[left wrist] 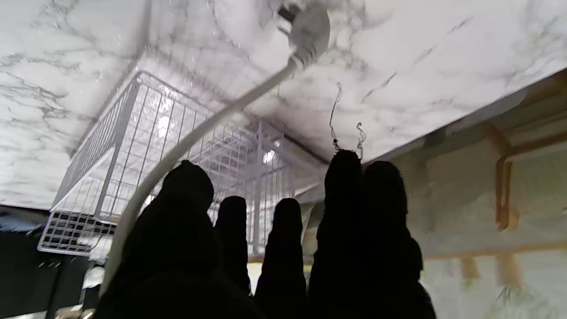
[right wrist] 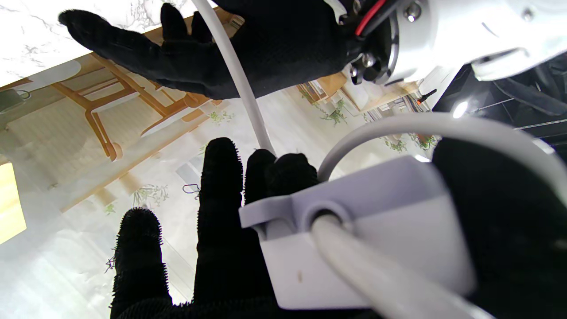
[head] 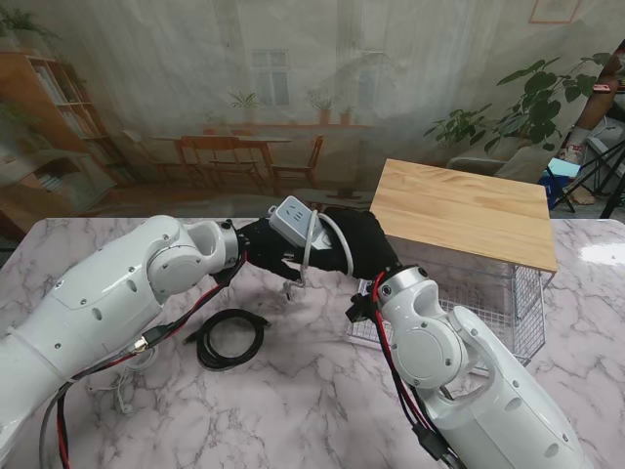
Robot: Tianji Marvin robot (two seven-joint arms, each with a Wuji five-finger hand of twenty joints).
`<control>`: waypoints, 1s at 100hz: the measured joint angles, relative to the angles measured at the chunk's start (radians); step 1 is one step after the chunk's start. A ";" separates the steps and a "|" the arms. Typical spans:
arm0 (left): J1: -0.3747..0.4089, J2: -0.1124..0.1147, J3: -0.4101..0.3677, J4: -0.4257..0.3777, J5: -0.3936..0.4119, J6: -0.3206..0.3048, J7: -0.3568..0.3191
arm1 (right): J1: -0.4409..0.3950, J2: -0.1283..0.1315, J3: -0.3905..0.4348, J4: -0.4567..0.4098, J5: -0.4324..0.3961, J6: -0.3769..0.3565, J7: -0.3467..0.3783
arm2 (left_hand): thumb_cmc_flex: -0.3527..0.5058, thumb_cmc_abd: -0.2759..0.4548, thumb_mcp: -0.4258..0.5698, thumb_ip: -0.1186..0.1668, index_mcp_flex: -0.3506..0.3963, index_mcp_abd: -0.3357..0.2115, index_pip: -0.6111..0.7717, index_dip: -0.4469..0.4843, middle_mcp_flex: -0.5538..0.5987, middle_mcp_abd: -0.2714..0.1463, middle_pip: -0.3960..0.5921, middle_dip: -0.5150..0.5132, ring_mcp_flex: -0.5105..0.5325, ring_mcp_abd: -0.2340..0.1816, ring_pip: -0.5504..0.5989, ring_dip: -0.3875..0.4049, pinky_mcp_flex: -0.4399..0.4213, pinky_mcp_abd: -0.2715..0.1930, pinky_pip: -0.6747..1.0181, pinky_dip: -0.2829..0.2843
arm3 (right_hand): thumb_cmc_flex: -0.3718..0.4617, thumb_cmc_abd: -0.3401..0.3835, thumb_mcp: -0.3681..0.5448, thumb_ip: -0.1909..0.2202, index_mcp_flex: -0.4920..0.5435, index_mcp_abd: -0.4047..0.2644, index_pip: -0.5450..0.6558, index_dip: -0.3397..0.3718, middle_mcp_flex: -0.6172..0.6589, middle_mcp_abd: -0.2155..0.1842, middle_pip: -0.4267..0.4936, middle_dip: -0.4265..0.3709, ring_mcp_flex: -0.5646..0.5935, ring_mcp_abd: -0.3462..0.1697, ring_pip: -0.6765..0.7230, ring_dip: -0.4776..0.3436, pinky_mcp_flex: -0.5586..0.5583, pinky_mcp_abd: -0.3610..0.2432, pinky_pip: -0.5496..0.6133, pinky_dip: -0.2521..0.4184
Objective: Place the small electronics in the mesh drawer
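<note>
Right wrist view first: the right hand (right wrist: 248,230) has its thumb and fingers (right wrist: 221,177) clamped on a white power strip (right wrist: 367,248), whose thick white cord (right wrist: 239,75) loops off the box and runs past the left hand (right wrist: 212,53). That left hand has its fingers spread apart; the cord crosses its palm, but I cannot tell whether it grips the cord or only steadies it.

From the stand, both hands meet raised over the marble table (head: 293,391), the strip held between them, just left of the mesh drawer (head: 508,303) that sits pulled out under a wooden top (head: 459,210). A coiled black cable (head: 229,337) lies on the marble nearer to me, still to be loaded.

My worry is the trailing cord. Its plug end (left wrist: 310,31) hangs loose toward the table in the left wrist view, and it could catch on the drawer's wire rim or drape outside. A snag there could pull the strip out of the right hand's hold.
</note>
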 measured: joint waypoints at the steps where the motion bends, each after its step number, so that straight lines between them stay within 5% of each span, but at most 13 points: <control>1: 0.001 -0.001 0.001 0.006 0.004 -0.008 0.012 | 0.000 0.000 0.000 0.000 0.000 0.000 0.000 | 0.000 0.000 0.000 0.000 0.000 -0.003 0.003 0.000 0.005 -0.012 0.000 0.000 0.000 0.000 0.000 -0.001 0.000 0.000 0.000 0.000 | 0.000 0.000 0.000 0.000 0.000 0.000 0.000 0.000 0.000 0.000 0.000 0.000 0.000 0.000 0.000 0.000 0.000 0.000 0.000 0.000; 7: 0.002 -0.003 0.009 0.022 0.010 -0.025 0.018 | 0.003 0.000 -0.002 0.000 0.000 0.003 -0.001 | 0.000 0.000 0.000 0.000 0.010 -0.012 0.027 0.000 0.018 -0.045 0.010 0.000 0.003 -0.002 0.000 -0.012 0.001 -0.001 0.000 0.000 | 0.000 0.000 0.000 0.000 0.000 0.000 0.000 0.000 0.000 0.000 0.000 0.000 0.000 0.000 0.000 0.000 0.000 0.000 0.000 0.000; 21: -0.004 -0.001 0.046 0.021 -0.103 0.007 -0.098 | 0.011 -0.001 -0.006 0.003 0.000 0.011 -0.002 | -0.055 -0.051 -0.003 0.000 -0.034 0.021 -0.006 -0.044 -0.010 0.009 -0.021 0.002 0.001 -0.003 -0.009 -0.038 -0.013 -0.001 0.000 -0.011 | 0.000 0.000 0.000 0.000 0.000 0.000 0.000 0.000 0.000 0.000 0.000 0.000 0.000 0.000 0.000 0.000 0.000 0.000 0.000 0.000; 45: 0.008 -0.002 0.036 0.017 -0.102 0.016 -0.098 | 0.012 -0.002 -0.003 0.003 -0.001 0.013 -0.002 | -0.051 -0.081 0.117 0.000 -0.077 0.041 0.001 -0.063 -0.044 0.031 -0.037 -0.006 -0.007 -0.017 -0.021 -0.062 -0.022 -0.012 -0.014 -0.012 | 0.000 0.000 0.000 0.000 0.000 0.000 0.000 0.000 0.000 0.000 0.000 0.000 0.000 0.000 0.000 0.000 0.000 0.000 -0.002 0.000; 59: 0.030 -0.006 0.010 0.024 -0.117 0.013 -0.068 | 0.012 -0.002 -0.003 0.003 -0.002 0.013 -0.003 | 0.106 -0.005 -0.022 -0.001 0.093 0.024 0.162 0.011 0.175 -0.023 0.012 0.003 0.071 -0.041 -0.022 -0.064 0.042 -0.024 0.014 -0.012 | 0.000 0.000 0.000 0.000 0.000 0.000 0.000 0.000 0.000 0.000 0.000 0.000 0.000 0.000 0.000 0.000 0.000 0.000 -0.002 0.000; 74: 0.044 -0.009 0.003 0.035 -0.096 -0.028 -0.013 | 0.017 -0.002 -0.008 0.007 -0.001 0.019 -0.003 | 0.129 -0.010 -0.075 -0.001 0.241 0.027 0.262 0.033 0.351 -0.025 0.047 0.023 0.139 -0.063 0.009 -0.069 0.089 -0.035 0.064 -0.012 | 0.000 0.000 0.000 0.000 0.000 0.000 0.000 0.000 0.000 0.000 0.000 0.000 0.000 0.000 0.000 0.000 0.000 0.000 -0.002 0.000; 100: 0.053 -0.008 0.003 0.021 -0.157 -0.020 -0.074 | 0.023 -0.002 -0.009 0.014 -0.003 0.028 0.001 | 0.166 -0.033 0.007 -0.001 0.164 0.028 0.195 0.048 0.288 -0.024 0.048 0.050 0.112 -0.057 0.020 -0.048 0.053 -0.035 0.076 -0.012 | 0.000 0.000 0.000 0.000 0.000 0.000 0.000 0.000 0.000 0.000 0.000 0.000 0.000 0.000 0.000 0.000 0.000 0.000 -0.007 0.000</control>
